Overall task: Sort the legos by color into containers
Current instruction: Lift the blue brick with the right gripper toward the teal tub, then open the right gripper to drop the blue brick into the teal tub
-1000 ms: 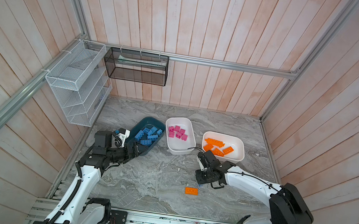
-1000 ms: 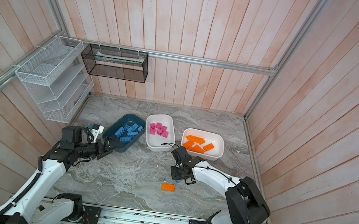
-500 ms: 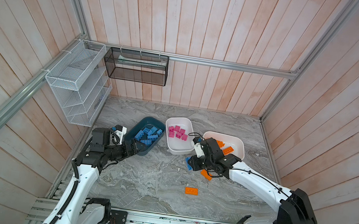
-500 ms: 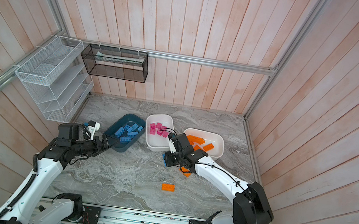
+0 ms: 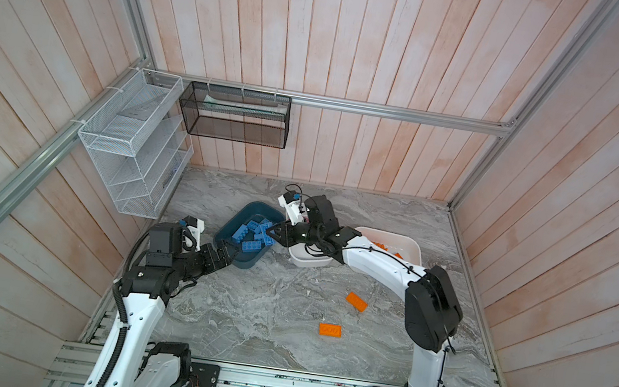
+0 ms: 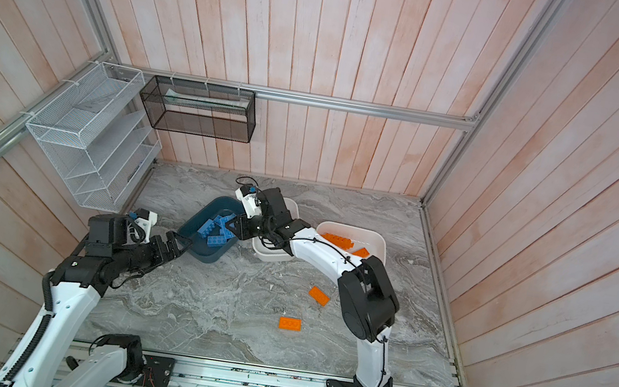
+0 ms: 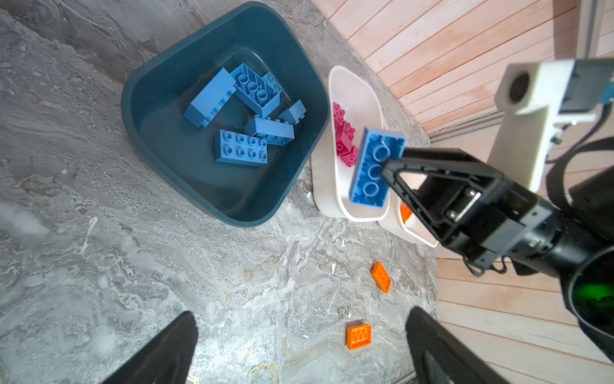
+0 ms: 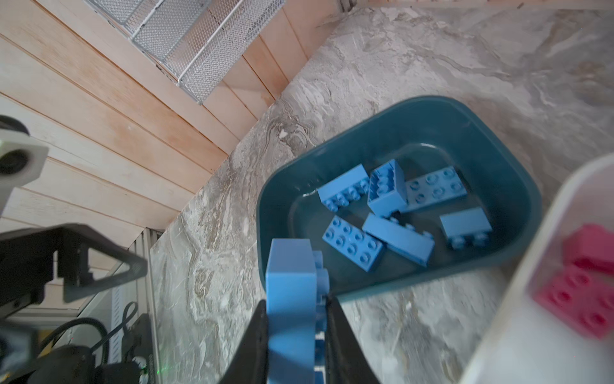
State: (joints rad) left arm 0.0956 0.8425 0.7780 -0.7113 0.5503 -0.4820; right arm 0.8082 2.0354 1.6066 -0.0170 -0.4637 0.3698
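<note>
In both top views the right gripper [image 5: 275,234] has swung left from the table's middle to the teal tub's [image 5: 225,231] right rim. Left wrist view: it clamps a blue brick [image 7: 377,166]; 2 orange bricks [image 7: 358,335] remain loose. Right wrist view: the rim lies just ahead, some bare floor beyond. The left gripper [image 5: 228,254] stays splayed, empty.

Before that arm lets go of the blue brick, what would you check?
1. Grip on blue brick: ok, right gripper is shut on it.
2. Brick above teal tub: cannot tell; it hangs near the rim by the white tub.
3. Tub contents: ok, only blue bricks inside.
4. Left gripper out of the way: ok, open, empty, short of the tub.
5. Table cleared: not ok, two orange bricks lie loose.
</note>
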